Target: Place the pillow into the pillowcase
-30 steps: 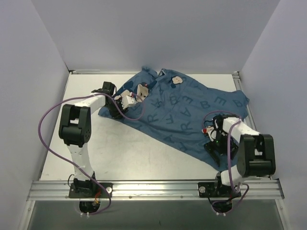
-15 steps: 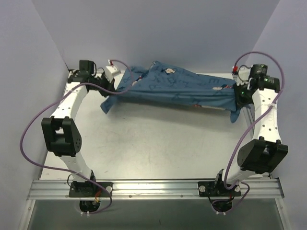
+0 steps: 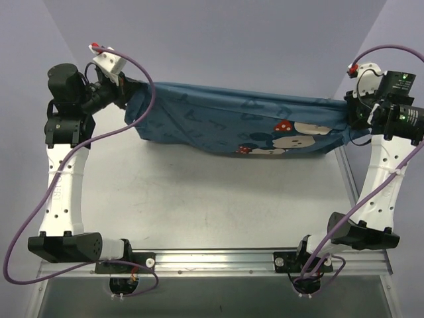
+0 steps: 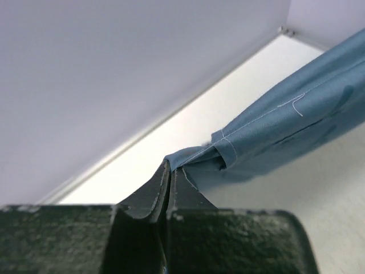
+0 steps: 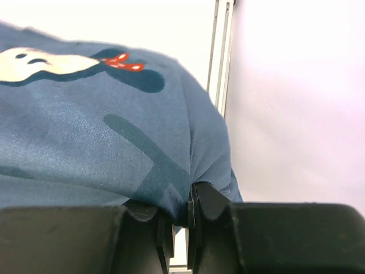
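The blue pillowcase [image 3: 238, 122] hangs stretched in the air between my two raised grippers, mouse faces with red bows showing near its right end. My left gripper [image 3: 124, 93] is shut on its left corner; in the left wrist view the jaws pinch the hemmed cloth edge [image 4: 219, 149] at the gripper's tips [image 4: 171, 170]. My right gripper [image 3: 350, 112] is shut on the right corner; in the right wrist view the cloth [image 5: 114, 142] bunches between the closed jaws [image 5: 181, 201]. The pillow is not visible; the hanging case sags along its lower edge.
The white table [image 3: 212, 199] lies under the hanging cloth, with a metal rail [image 3: 212, 260] along its near edge. Grey walls close in the back and both sides. Purple cables [image 3: 142, 99] loop from both arms.
Both arms have risen and spread further apart, lifting the pillowcase off the table until it hangs taut. The cloth has turned, so the mouse faces now show.
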`<state>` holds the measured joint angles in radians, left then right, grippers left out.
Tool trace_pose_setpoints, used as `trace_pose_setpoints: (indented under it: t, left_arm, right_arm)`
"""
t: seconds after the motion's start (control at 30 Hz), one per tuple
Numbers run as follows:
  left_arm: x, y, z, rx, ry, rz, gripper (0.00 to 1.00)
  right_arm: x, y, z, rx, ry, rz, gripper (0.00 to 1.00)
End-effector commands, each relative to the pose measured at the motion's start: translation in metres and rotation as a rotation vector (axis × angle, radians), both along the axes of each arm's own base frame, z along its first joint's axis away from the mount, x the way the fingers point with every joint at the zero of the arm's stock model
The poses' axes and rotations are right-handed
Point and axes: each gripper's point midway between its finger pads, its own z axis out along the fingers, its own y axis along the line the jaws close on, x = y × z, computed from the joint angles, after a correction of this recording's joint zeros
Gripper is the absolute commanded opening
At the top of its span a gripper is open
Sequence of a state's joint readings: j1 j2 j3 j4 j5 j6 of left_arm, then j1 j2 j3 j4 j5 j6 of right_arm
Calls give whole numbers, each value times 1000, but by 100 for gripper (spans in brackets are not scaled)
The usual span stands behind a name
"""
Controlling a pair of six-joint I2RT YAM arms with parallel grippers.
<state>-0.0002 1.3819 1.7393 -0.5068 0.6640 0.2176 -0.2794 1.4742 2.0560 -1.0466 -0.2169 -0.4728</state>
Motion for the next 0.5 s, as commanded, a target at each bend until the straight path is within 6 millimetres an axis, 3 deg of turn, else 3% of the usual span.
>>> trace_pose_setpoints:
  t: [0.0,0.2,0.3,0.47]
  left_arm:
    - [33,49,36,-38,-153,239,0]
    - [71,57,3,-33,-76,279,0]
    - [84,59,4,-41,-94,283,0]
    - [91,63,19,-65,-133,308,0]
  right_arm:
    - [14,-46,30,-133,-101,-143,0]
    - [68,-39,10,-116,-73,-97,0]
    - [96,-34,11,-108,-93,-85,0]
    - [98,-29,34,-111,-168,-89,0]
